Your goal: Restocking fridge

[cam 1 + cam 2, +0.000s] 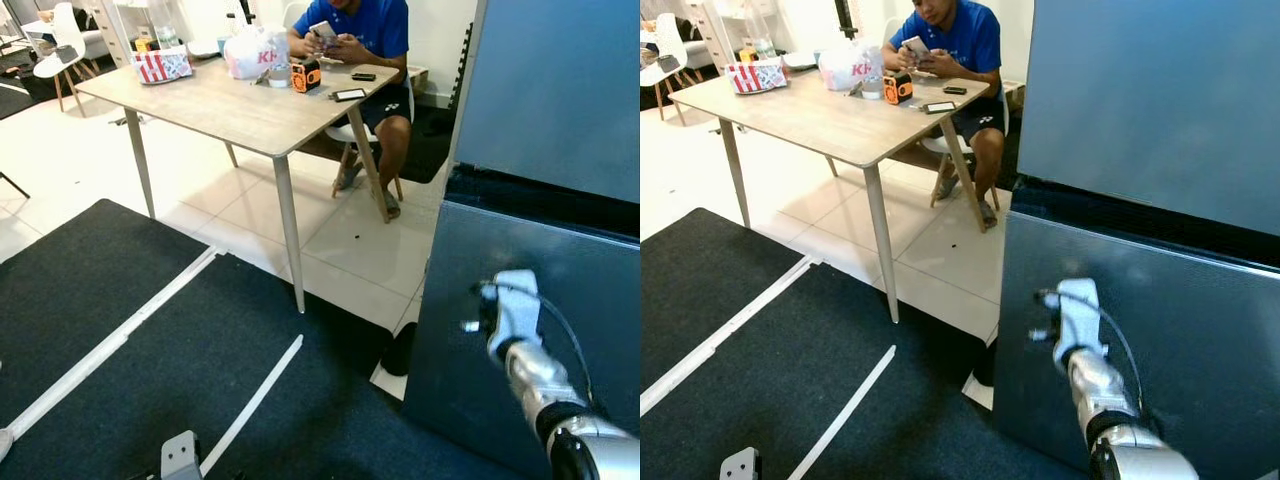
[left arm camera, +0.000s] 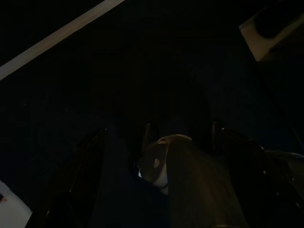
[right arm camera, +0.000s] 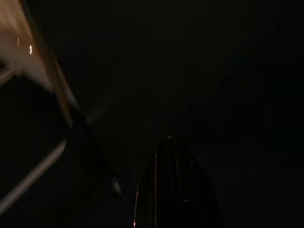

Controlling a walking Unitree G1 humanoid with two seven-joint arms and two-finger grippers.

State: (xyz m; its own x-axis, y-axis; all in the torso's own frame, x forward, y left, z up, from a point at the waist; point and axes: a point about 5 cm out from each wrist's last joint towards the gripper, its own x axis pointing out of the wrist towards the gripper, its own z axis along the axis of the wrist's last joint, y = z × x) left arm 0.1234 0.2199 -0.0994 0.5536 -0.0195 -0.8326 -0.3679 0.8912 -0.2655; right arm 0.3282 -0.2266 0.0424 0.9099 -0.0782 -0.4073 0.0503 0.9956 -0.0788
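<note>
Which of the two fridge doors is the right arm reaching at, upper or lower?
The lower door: the right arm is raised against its front, below the dark gap under the upper door.

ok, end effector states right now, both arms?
Left end effector: open, holding nothing, hanging over dark mat.
Right end effector: cannot be told, raised against the fridge door.

A home dining area: wooden table (image 1: pixel 240 105), white chairs (image 1: pixel 65 45), fridge (image 1: pixel 540 130).

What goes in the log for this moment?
right hand raised at fridge lower door | fridge doors closed | left arm idle | nothing visibly held
</note>
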